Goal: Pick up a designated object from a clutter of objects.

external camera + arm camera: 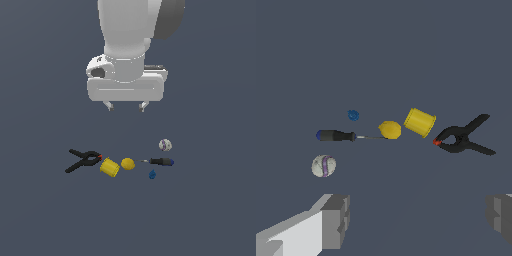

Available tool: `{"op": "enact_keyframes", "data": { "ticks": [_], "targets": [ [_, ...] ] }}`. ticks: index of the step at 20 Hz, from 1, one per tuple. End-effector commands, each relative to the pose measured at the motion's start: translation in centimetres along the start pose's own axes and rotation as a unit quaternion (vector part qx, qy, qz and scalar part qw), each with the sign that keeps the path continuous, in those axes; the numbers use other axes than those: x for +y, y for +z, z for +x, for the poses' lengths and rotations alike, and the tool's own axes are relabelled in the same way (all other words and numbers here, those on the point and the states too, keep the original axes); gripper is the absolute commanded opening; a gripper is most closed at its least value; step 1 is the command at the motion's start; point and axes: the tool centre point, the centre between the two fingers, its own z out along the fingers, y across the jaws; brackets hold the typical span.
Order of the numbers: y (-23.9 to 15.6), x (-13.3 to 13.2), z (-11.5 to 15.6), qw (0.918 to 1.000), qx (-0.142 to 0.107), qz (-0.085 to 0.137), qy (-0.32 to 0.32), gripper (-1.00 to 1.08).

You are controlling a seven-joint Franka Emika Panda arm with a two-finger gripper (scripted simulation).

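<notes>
Exterior view: the gripper [126, 106] hangs above the row of items, well clear of them.
Jaws: spread wide apart, holding nothing and touching nothing (the wrist view shows the two fingers [336, 220] far from each other with bare floor between).
Yellow cylinder [109, 167]: lies on its side on the floor [210, 210], below the gripper and a little toward the exterior view's left.
Neighbours of the cylinder: the black spring clamp [83, 160] sits just beside it on the exterior view's left, red tip toward it; the yellow ball [127, 164] sits just beside it on the other side.
Further along the row: the screwdriver [160, 161], its shaft pointing at the yellow ball; the blue teardrop piece [152, 174] near it; the whitish patterned ball [165, 145] apart on the screwdriver's other side.
Containers: the cylinder, seen from its side in the wrist view, shows no open end (contents cannot be told).
</notes>
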Motion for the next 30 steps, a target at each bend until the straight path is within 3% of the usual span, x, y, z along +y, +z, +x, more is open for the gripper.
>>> {"op": "enact_keyframes", "data": {
  "ticks": [1, 11, 18, 30],
  "targets": [
    [0.0, 0.0, 0.0, 1.0, 0.0, 0.0, 0.0, 1.0],
    [-0.4, -2.2, 0.4, 0.9999, 0.002, 0.0, -0.016, 1.0],
    [-0.1, -2.0, 0.6, 0.9999, 0.002, 0.0, -0.012, 1.0],
    [6.0, 0.2, 3.5, 0.9983, -0.005, 0.005, 0.058, 1.0]
  ]
}}
